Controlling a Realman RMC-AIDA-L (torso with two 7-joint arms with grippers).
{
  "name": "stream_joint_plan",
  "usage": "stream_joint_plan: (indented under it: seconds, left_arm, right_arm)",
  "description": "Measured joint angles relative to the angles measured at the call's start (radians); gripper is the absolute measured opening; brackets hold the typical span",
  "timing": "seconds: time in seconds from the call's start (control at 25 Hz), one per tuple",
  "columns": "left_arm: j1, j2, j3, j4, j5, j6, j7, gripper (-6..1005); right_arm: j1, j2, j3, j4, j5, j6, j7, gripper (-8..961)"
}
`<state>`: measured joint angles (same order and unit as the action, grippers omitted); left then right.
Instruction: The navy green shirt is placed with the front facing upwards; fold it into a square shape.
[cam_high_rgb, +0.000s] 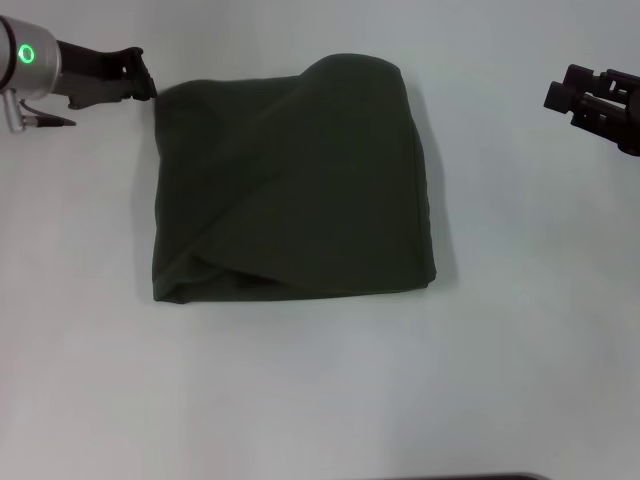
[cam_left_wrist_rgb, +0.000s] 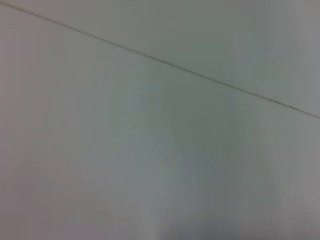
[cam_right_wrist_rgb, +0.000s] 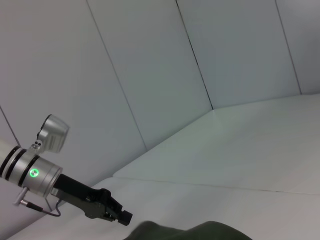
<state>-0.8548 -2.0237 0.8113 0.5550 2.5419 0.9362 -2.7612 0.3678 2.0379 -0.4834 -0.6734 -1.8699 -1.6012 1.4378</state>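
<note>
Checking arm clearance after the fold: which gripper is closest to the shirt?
The left gripper: its tip sits right at the far-left corner of the navy green shirt. The right gripper hangs well clear, off the shirt's right side.

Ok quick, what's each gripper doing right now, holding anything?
Left gripper: at the shirt's far left corner, grip cannot be told.
Right gripper: off the shirt, empty.

My work surface is a plain white table (cam_high_rgb: 300, 400). One item lies directly on it: the navy green shirt (cam_high_rgb: 290, 180), folded into a rough square, flat at centre, diagonal creases showing.
</note>
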Motion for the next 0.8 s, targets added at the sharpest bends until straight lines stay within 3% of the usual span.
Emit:
stream_joint_plan:
  seconds: [0.36,0.56,0.68,0.8]
  left_arm:
    - [0.021,-0.015,-0.047,0.063,-0.025,0.053,-0.005,89]
    - [0.004,-0.042,-0.008,0.097,-0.031,0.075,0.001,263]
    - [-0.007,-0.046,0.012,0.099,-0.03,0.065,0.001,494]
    - [-0.012,-0.047,0.024,0.093,-0.029,0.056,0.001,496]
  right_arm:
    - [0.0,0.0,0.0,0.0,0.0,0.001,0.001,495]
    - [0.0,0.002,-0.005,0.0,0.0,0.007,0.001,495]
    - [-0.001,0.002,-0.006,0.0,0.0,0.008,0.001,495]
    - [-0.005,0.002,-0.003,0.0,0.0,0.007,0.001,496]
